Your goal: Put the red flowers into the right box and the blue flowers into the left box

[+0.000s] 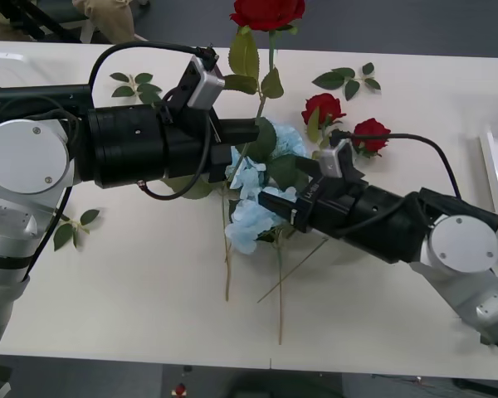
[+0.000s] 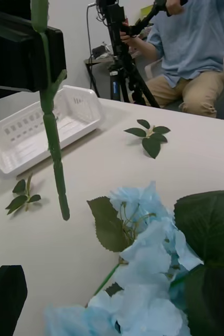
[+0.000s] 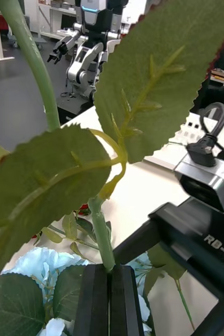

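My left gripper (image 1: 256, 131) is shut on the green stem (image 3: 102, 241) of a red rose (image 1: 267, 12) and holds it above the table; the stem's lower end (image 2: 56, 168) hangs free in the right wrist view. Two more red roses (image 1: 322, 106) (image 1: 371, 133) lie behind the blue flowers (image 1: 249, 217). My right gripper (image 1: 284, 186) is open, low over the blue flowers (image 2: 143, 262), with one black finger (image 2: 4, 294) beside the cluster. The left box (image 2: 38, 126) stands across the table. The right box's rim (image 1: 491, 178) shows at the right edge.
Loose leaf sprigs lie at the back left (image 1: 137, 83), back right (image 1: 349, 79) and front left (image 1: 75, 228). Long stems (image 1: 280, 290) run from the flower pile toward the front edge. My two arms sit close together over the pile.
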`<state>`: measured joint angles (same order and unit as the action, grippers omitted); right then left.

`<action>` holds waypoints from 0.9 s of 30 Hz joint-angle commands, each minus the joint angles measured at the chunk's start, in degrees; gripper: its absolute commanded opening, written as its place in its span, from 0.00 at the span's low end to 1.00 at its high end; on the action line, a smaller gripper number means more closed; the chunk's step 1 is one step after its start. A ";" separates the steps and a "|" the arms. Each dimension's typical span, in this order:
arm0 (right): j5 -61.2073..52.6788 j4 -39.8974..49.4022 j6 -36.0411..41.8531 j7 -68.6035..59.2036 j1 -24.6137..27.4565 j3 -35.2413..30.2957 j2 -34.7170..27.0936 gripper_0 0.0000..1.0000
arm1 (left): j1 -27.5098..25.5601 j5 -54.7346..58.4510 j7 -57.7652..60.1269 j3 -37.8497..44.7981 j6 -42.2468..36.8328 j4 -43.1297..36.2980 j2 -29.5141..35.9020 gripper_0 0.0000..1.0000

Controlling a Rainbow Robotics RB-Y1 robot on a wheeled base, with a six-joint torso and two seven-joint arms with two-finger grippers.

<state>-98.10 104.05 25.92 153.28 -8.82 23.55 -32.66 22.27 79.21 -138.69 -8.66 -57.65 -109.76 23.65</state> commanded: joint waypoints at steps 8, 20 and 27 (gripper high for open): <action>0.90 -3.51 -0.78 1.72 -5.60 3.61 3.22 0.98 | 1.90 0.15 -4.40 -0.48 0.43 -0.81 -0.18 0.00; 0.99 -6.41 -0.78 1.72 -8.94 5.45 6.03 0.98 | 1.90 0.15 -4.40 -0.48 0.43 -0.81 -0.18 0.00; 0.90 -6.58 -0.78 1.72 -9.90 6.24 6.73 0.96 | 1.90 0.15 -4.40 -0.48 0.43 -0.81 -0.18 0.00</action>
<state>-97.18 96.66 25.06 153.28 -17.67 30.02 -27.49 22.27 79.21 -138.69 -8.66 -57.65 -109.75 23.65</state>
